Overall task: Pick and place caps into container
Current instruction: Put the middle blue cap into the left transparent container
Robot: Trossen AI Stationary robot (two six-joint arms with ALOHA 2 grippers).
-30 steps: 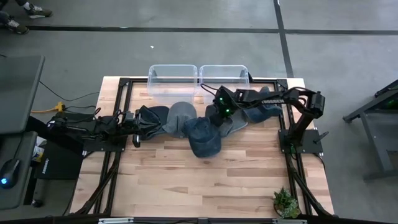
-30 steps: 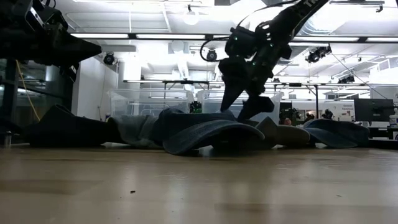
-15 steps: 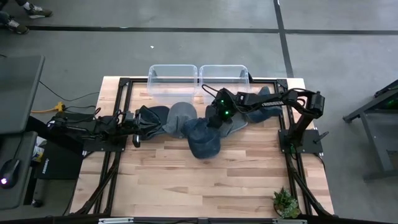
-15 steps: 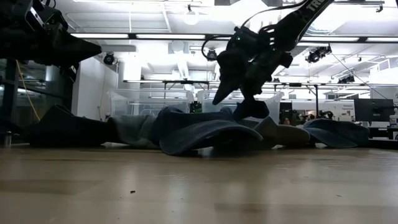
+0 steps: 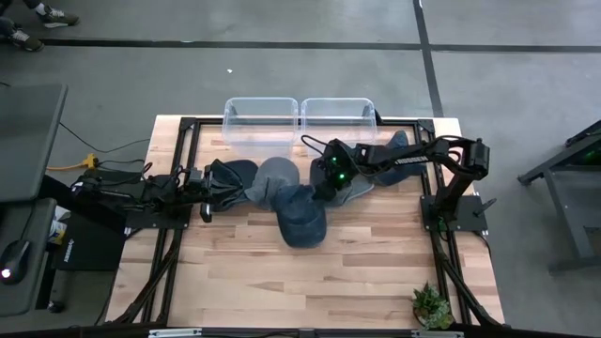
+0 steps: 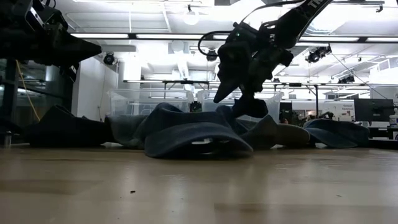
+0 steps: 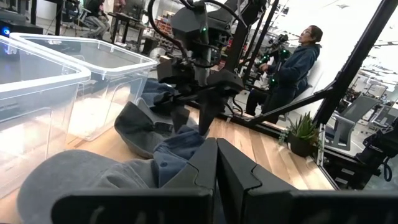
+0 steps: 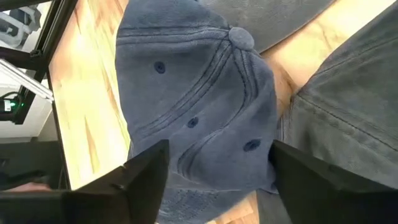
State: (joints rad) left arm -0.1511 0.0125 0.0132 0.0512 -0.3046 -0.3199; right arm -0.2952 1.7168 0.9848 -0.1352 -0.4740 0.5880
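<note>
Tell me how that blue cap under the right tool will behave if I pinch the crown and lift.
The blue cap will probably sag: its crown looks like soft, creased fabric. The brim holds a curve, so that end may hang stiffer. It lies against neighbouring caps, so one might drag along. Right tool stands open above it.

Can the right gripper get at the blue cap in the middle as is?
Probably yes. The right gripper hangs right over the blue cap, fingers spread either side of its crown with nothing between. The left gripper sits shut at the pile's far end, out of the way.
</note>
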